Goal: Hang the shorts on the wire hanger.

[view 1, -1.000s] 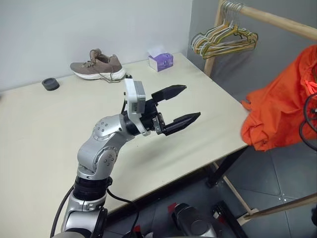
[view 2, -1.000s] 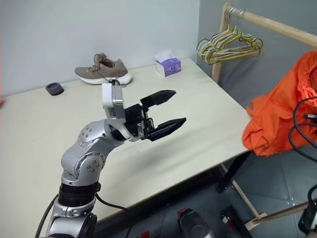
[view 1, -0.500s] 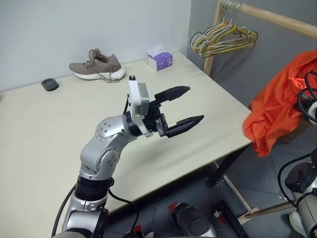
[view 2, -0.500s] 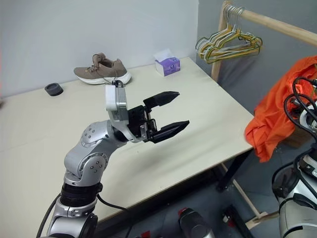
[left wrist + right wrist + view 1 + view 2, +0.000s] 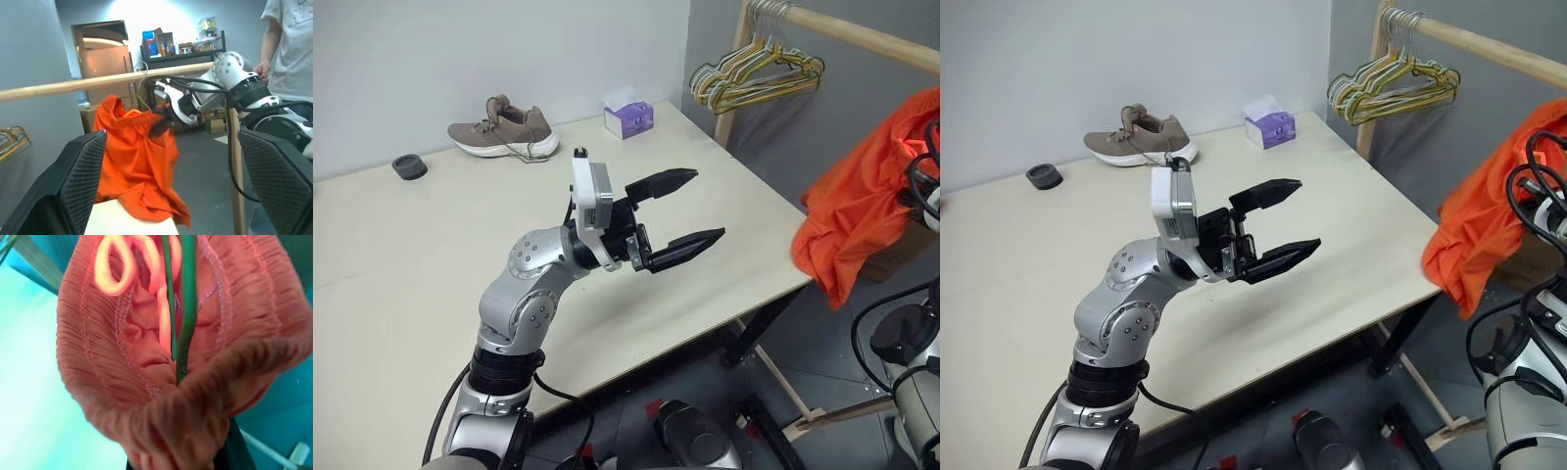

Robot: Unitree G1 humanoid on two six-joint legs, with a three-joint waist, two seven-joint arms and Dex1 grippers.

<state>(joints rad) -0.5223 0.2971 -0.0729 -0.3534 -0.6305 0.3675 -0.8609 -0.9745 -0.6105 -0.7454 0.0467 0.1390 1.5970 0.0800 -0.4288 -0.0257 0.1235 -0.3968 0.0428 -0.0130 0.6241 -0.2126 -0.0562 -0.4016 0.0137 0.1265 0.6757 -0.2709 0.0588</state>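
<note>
The left gripper point(image 5: 690, 211) hovers level above the table point(image 5: 401, 255), jaws spread wide and empty. Beyond its fingertips, off the table's edge, the right gripper point(image 5: 157, 128) (clenched on the gathered waistband) holds the shorts point(image 5: 862, 206) aloft, higher and nearer than a second ago.
</note>
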